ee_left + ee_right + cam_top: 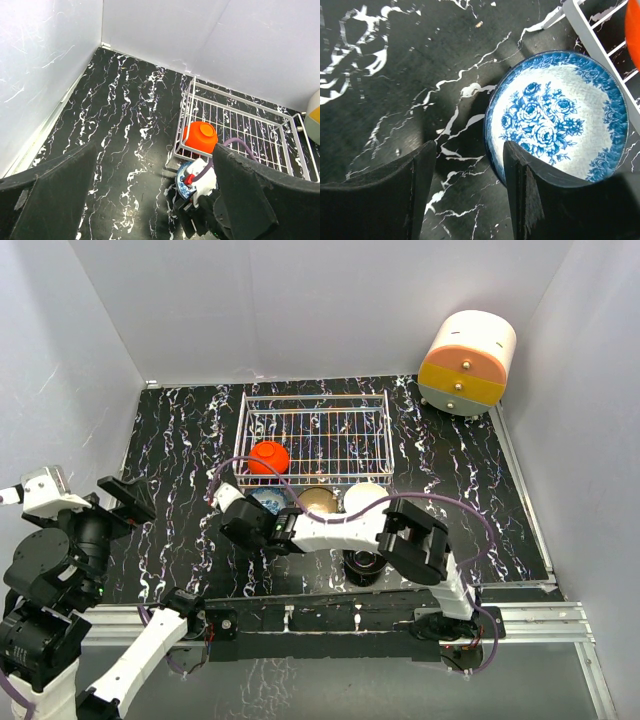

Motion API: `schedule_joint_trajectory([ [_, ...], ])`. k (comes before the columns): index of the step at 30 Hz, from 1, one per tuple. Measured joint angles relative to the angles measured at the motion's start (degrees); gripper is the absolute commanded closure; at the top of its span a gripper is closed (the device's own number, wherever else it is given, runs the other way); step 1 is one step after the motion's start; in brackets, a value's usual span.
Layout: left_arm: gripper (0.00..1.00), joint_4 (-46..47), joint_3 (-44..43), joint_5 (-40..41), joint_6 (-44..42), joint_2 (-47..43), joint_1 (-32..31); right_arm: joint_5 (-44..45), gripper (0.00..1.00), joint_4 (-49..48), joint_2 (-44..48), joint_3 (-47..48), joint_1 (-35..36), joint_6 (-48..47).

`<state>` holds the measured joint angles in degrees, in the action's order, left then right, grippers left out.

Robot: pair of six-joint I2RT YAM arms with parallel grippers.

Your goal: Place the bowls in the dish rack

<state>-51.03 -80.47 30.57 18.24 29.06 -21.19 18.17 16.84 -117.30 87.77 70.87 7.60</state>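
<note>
Nearest the arm bases, on the marbled black table (pixel 180 440), the black bowl (pixel 362 566) is sitting partly under the right arm's elbow, well outside the rack and waiting to be loaded.

Off to the left, the left gripper (pixel 150 197) is hanging above bare table with its fingers spread wide and nothing between them; it is taking no part in the work at this moment.

A little farther out, three bowls are lying in a row just in front of the rack's near side: the blue-and-white bowl (pixel 555 120), the tan bowl (pixel 318 502) and the white bowl (pixel 365 497). The right arm is reaching across to the first of these. The right gripper (pixel 465 200) is closing, still partly open, over that bowl's left rim, one finger outside above the table and the other over the patterned inside, so it appears to be lining up a pinch on the rim. It is gripping nothing yet, and whether either finger is touching the bowl I cannot tell.

Beyond the row, the dish rack (pixel 315 397) is holding only the red bowl (pixel 269 458), which is resting in its near-left corner. So one bowl of five looks done, a second is about to be grasped, and three others are waiting.

Farthest back, at the right corner, the cream-and-orange drawer unit (pixel 468 362) is standing apart.
</note>
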Motion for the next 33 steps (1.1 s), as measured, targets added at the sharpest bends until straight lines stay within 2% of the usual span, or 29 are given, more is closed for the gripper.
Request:
schedule_joint_trajectory([
  [5, 0.03, -0.4, 0.0, 1.1, 0.0, -0.3, 0.0, 4.0, 0.45, 0.6, -3.5, 1.6, 0.0, -1.6],
  [6, 0.03, -0.5, 0.0, 1.2, 0.0, -0.3, 0.0, 4.7, 0.48, 0.6, -3.9, 2.2, 0.0, -2.0],
  [9, 0.03, -0.5, 0.0, 1.7, 0.0, -0.4, 0.0, 6.1, 0.64, 0.4, -5.4, 3.8, 0.0, -3.1],
  [16, 0.03, -0.7, 0.0, 2.1, 0.0, -0.5, 0.0, 8.8, 0.71, -0.1, -6.8, 4.0, 0.0, -3.5],
  [19, 0.03, -0.8, 0.0, 2.1, 0.0, -0.8, 0.0, 9.7, 0.84, -0.4, -6.8, 4.0, -0.1, -3.7],
  [20, 0.03, -0.8, 0.0, 2.1, 0.0, -0.9, 0.0, 9.9, 0.91, -0.5, -6.8, 4.0, -0.1, -3.8],
  [21, 0.03, -0.9, 0.0, 2.1, 0.0, -1.1, 0.0, 9.9, 0.92, -0.6, -6.8, 4.0, -0.1, -3.8],
  [28, 0.03, -0.9, 0.0, 2.1, 0.0, -1.3, 0.0, 9.5, 0.92, -1.4, -6.0, 2.9, -0.1, -3.6],
  [33, 0.03, -0.9, 0.0, 2.5, 0.0, -1.3, 0.0, -1.0, 0.92, -2.1, 0.7, -1.7, -0.9, -0.6],
])
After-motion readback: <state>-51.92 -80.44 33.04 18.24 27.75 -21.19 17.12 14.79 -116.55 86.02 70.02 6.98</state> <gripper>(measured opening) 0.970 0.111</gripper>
